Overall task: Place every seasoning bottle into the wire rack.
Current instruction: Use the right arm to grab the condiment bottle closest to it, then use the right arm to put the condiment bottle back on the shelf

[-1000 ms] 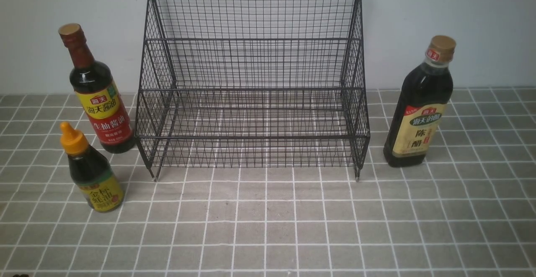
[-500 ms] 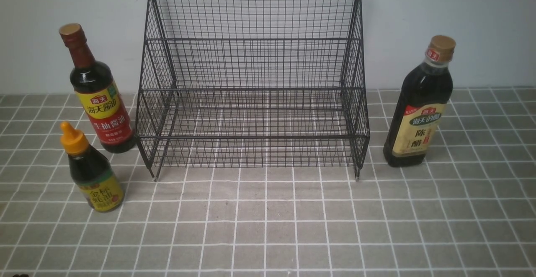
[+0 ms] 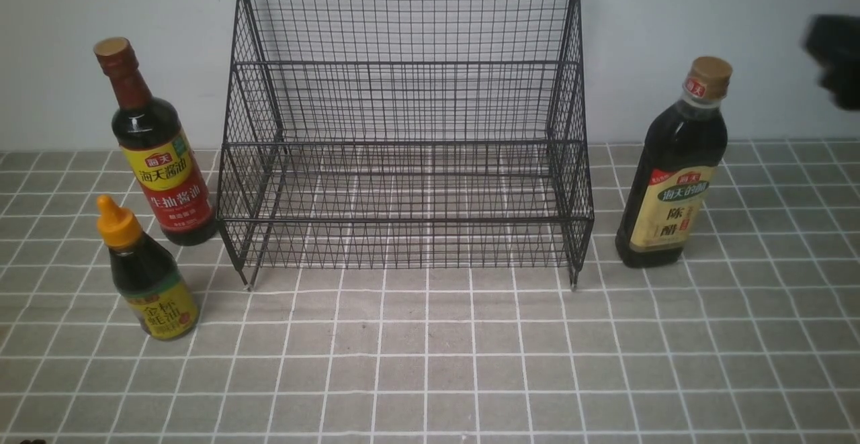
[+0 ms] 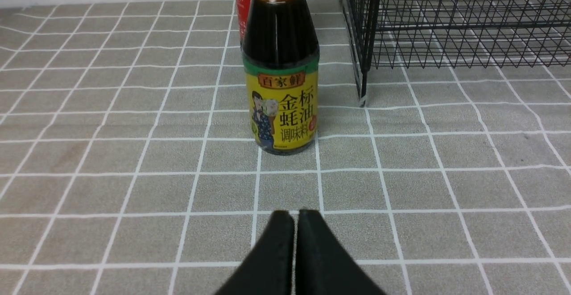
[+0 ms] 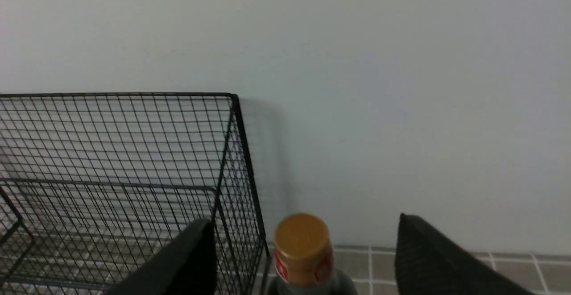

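Note:
The black wire rack [image 3: 406, 142] stands at the back middle with nothing in it. Left of it stand the tall red-yellow-label seasoning bottle [image 3: 158, 162] and, nearer, the short orange-capped bottle [image 3: 149, 276]. The tall beige-label bottle [image 3: 672, 182] stands to the rack's right. My left gripper [image 4: 294, 212] is shut on nothing, low over the cloth, a short way before the short bottle [image 4: 281, 76]. My right gripper [image 5: 303, 220] is open wide, high up, with the tan cap [image 5: 302, 241] showing beyond the gap, untouched. The right arm [image 3: 836, 68] is a dark blur at the upper right edge.
A grey checked cloth [image 3: 430, 363] covers the table. A plain pale wall [image 3: 772, 41] rises right behind the rack. The rack's right side [image 5: 236, 188] stands close beside the tan-capped bottle.
A dark blur of my right arm has come into the front view at the upper right edge. The bottles and the rack have not moved.

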Controlling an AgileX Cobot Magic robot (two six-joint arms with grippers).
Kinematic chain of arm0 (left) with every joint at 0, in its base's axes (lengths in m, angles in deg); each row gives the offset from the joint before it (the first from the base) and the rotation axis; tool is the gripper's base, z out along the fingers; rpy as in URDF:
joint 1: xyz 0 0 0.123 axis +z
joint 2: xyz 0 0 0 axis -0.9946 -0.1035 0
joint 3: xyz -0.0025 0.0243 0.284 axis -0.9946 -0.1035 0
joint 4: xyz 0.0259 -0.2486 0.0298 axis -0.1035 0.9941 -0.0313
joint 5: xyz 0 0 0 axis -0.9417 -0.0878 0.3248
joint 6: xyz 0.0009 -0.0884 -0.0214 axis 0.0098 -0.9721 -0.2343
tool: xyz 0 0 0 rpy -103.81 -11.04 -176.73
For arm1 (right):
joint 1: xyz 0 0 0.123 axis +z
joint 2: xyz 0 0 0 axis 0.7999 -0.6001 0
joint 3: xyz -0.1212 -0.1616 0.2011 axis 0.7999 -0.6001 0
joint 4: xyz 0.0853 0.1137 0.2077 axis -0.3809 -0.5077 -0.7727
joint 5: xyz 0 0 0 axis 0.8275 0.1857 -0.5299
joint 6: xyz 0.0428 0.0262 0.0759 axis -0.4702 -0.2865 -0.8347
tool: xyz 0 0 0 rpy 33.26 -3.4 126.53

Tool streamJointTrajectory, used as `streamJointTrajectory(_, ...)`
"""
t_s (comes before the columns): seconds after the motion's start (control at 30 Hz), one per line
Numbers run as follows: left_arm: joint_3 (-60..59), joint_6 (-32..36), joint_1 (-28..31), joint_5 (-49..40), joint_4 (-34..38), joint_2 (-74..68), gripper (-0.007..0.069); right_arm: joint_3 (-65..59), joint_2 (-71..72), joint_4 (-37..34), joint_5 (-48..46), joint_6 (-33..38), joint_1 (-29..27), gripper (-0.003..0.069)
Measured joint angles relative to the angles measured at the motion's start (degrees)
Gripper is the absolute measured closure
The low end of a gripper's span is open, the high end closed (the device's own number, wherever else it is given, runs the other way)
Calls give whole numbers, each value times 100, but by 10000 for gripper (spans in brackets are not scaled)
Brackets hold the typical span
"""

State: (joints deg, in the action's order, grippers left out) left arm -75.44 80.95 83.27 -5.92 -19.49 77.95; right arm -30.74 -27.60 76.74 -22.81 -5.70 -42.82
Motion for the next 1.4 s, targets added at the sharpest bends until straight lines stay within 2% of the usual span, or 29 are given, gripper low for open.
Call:
streamJointTrajectory(0.2,0,0,0,0,0,0,631,449,-1238,37,625,0,1,78)
streamJointTrajectory(0.6,0,0,0,0,-1,0,631,858,-2797,181,657,0,-30,81)
streamJointTrajectory(0.67,0,0,0,0,-1,0,631,858,-2857,330,543,0,-55,134)
streamJointTrajectory(0.7,0,0,0,0,-1,0,631,863,-2857,452,548,-8,-55,205)
streamJointTrajectory(0.77,0,0,0,0,-1,0,631,878,-2834,634,595,-13,-55,277)
streamJointTrajectory(0.8,0,0,0,0,-1,0,631,899,-2731,897,543,-45,-55,350)
streamJointTrajectory(0.93,0,0,0,0,-1,0,631,831,-2288,1374,37,-67,-61,343)
streamJointTrajectory(1.03,0,0,0,0,-1,0,631,793,-1756,1437,-178,-34,-75,343)
streamJointTrajectory(1.27,0,0,0,0,-1,0,631,800,-493,1432,193,-396,-46,344)
streamJointTrajectory(1.4,0,0,0,0,-1,0,631,815,-77,1477,230,-929,295,344)
